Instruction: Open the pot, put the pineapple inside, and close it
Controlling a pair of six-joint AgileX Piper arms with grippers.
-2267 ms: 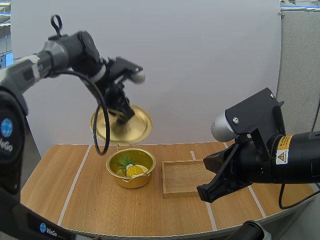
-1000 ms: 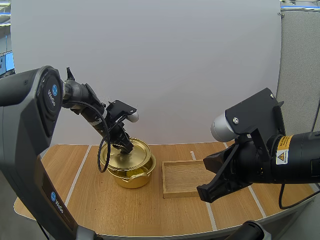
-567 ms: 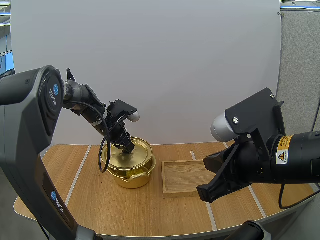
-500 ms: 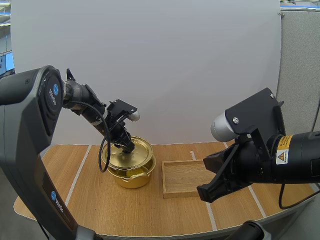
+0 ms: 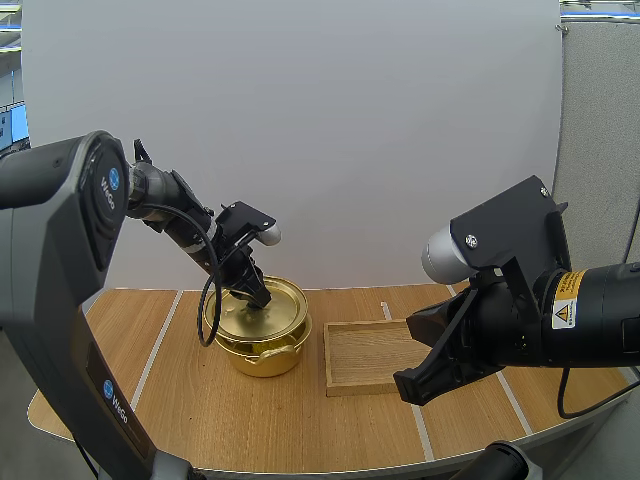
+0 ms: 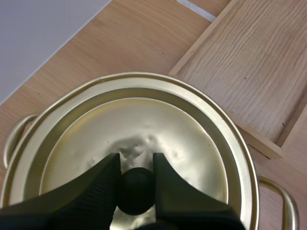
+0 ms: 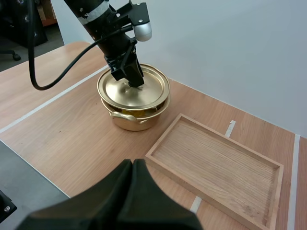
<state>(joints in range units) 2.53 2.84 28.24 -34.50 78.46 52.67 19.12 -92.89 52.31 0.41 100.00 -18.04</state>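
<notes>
Now the lid (image 6: 163, 120), held high a moment ago, is held tilted just over the pot (image 5: 262, 352) below the left fingers (image 6: 93, 191), which stay clamped on its knob (image 6: 136, 191). The pineapple is covered inside; only seating the lid and release seem left. The right fingers (image 7: 108, 191) lie together, well apart from it.

Bright, even light, probably from overhead: you see only a short, soft shadow beneath the pot (image 7: 134, 120) on the table (image 5: 200, 400). The lid (image 6: 182, 139) carries a pale, diffuse sheen at its middle. In the high view, straight lines bow toward the edges.
</notes>
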